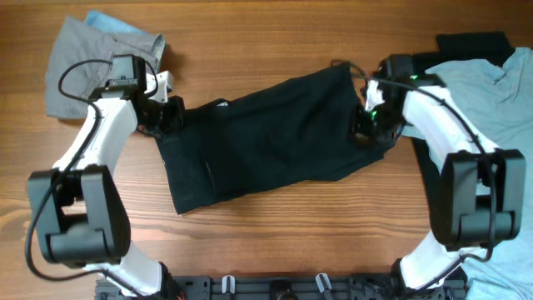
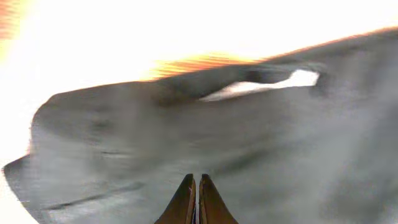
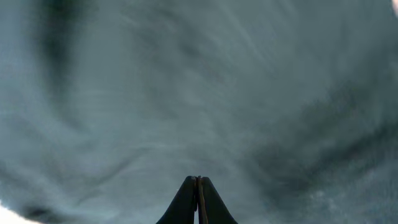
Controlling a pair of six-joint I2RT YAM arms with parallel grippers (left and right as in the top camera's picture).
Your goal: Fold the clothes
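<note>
Lying spread across the middle of the desk [image 1: 275,242] is a black garment [image 1: 266,137], stretched out at a slant, its right end higher than its left. It looks thin, soft and limp. By my judgement it weighs little, will sag and drape wherever it is lifted, and will slide easily over the wood. Corners and hems at the two short ends are the sensible places to take hold, since gripping both ends keeps the cloth taut enough to fold cleanly.

The left gripper [image 1: 166,112] sits at the garment's upper left corner, where the cloth bunches slightly. Its wrist view shows the two fingertips [image 2: 186,202] pressed together with blurred fabric spreading beyond them, so it appears to be shut but empty, above the cloth. The right gripper [image 1: 369,117] sits at the garment's right edge. Its fingertips [image 3: 186,202] are likewise together, with dark cloth filling the whole wrist view; it too seems shut but empty, above the fabric.

Further out, a grey garment [image 1: 79,62] lies crumpled at the upper left of the desk. A pale blue shirt [image 1: 491,92] and another dark piece [image 1: 470,42] lie at the far right.
</note>
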